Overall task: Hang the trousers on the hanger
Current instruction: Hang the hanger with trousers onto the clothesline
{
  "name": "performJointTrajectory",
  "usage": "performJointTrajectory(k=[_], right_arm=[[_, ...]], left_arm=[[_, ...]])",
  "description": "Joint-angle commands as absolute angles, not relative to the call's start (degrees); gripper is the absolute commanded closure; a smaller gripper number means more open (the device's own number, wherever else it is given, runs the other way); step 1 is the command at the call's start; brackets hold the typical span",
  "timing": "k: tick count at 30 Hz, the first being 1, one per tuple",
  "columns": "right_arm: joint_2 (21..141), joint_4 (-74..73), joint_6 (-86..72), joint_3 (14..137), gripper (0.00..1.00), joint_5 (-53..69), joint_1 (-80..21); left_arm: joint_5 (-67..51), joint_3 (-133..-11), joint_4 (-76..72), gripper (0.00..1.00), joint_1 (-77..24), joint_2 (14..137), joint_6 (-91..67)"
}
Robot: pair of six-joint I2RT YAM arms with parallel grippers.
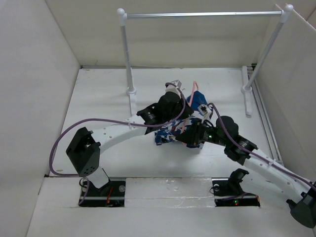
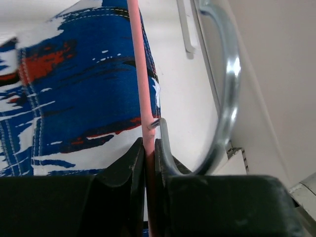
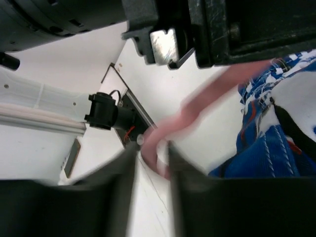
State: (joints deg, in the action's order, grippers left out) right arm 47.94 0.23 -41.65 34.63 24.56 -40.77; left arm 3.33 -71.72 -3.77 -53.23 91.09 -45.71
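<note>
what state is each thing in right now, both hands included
trousers, hung over the hanger
pink hanger, off the rail, its bar pinched in the left hand
left hand, shut on the hanger bar
right hand, fingers either side of a hanger end, too blurred to tell the grip
silver rail, upright, nothing hanging on it

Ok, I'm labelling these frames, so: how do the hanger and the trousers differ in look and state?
The hanger is a thin plain pink rod; the trousers are broad soft fabric, blue-and-white print with red and black streaks. The hanger is pinched in the left end effector; the trousers hang over the hanger, in no grip that shows. Shared: both sit together, the rod crossing the fabric.
</note>
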Motion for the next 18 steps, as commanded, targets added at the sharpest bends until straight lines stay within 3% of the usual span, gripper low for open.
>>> performJointTrajectory(k=[1, 4, 7, 12, 18], right_arm=[[42.9, -3.3, -40.7, 35.0, 0.53, 23.0, -39.5], [40.8, -3.3, -41.8, 34.1, 0.31, 24.7, -35.4], [42.2, -1.0, -42.1, 34.4, 0.24, 28.3, -31.7], [48.1, 3.2, -42.2, 36.6, 0.23, 30.3, -31.0], [52.9, 17.2, -47.3, 34.2, 0.32, 32.6, -33.6]], left_arm=[[6.7, -72.1, -10.3, 1.00, -53.0, 86.2, -45.4], [8.6, -70.6, -10.1, 1.00, -53.5, 84.1, -46.9], [12.0, -70.1, -9.1, 1.00, -55.7, 82.5, -47.5], [12.9, -68.6, -9.8, 1.00, -56.2, 81.7, -50.2], [14.1, -66.8, -11.0, 1.00, -56.8, 80.0, -51.1]])
